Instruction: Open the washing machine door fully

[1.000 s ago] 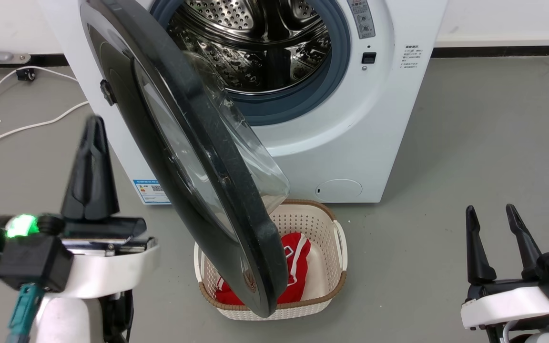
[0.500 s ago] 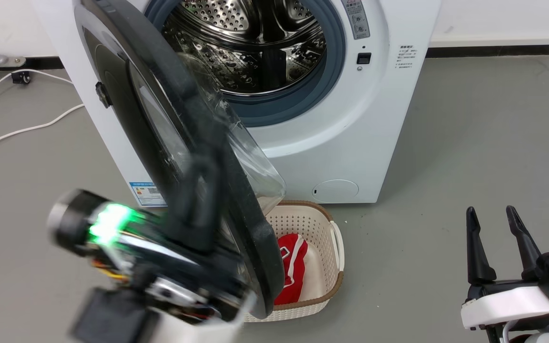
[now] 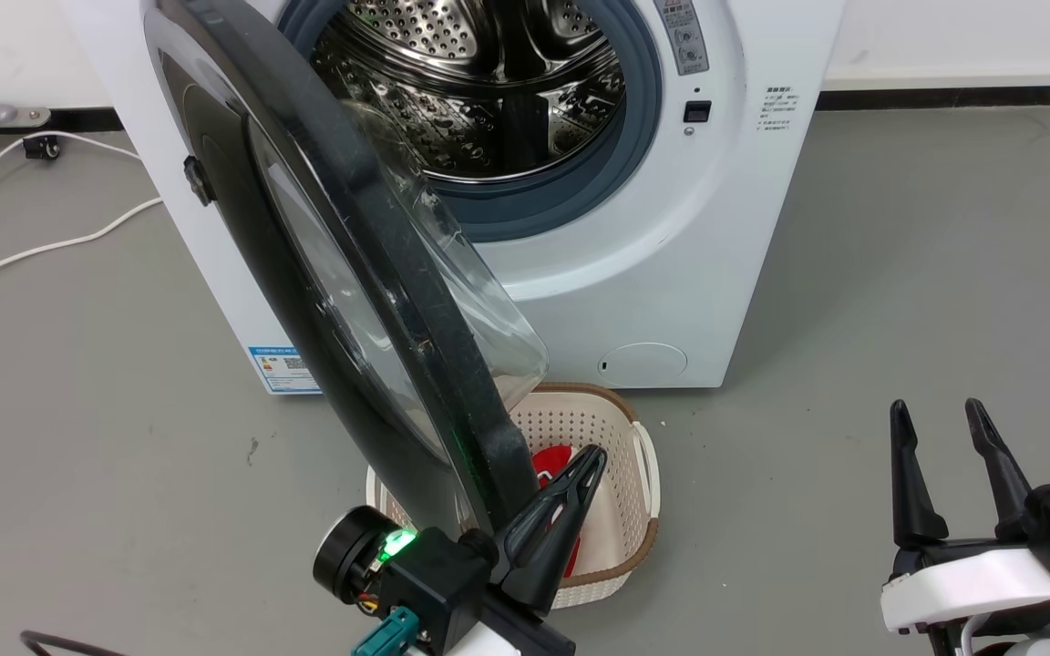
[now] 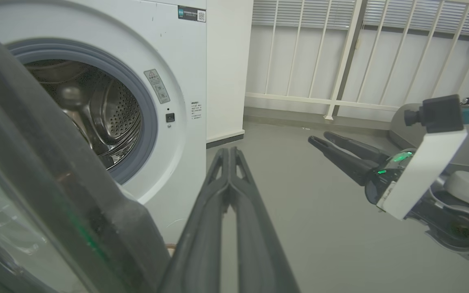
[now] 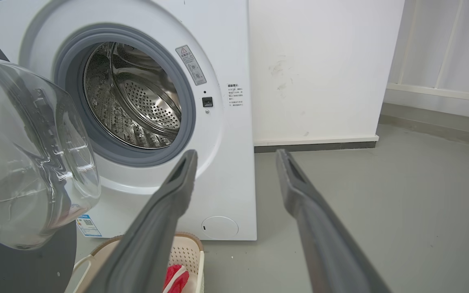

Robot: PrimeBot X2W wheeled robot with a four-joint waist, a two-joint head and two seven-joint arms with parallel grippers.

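**Left hand behind the free edge of the half-swung door**

The washing machine door [image 3: 379,264] stands out from the washing machine [image 3: 671,273], hinged on the robot's left, its free lower edge hanging over the laundry basket [image 3: 621,401]. The left hand [image 3: 591,460], its fingers pressed together, lies just to the right of that edge on the glass-bowl side that faces the drum [image 3: 488,91]. Whether it touches the rim is unclear. This looks like the arm for the job, and a sweep to the robot's left, away from the porthole, should carry the door wider. The right hand [image 3: 935,407] is well apart at the lower right, its fingers spread and holding nothing.
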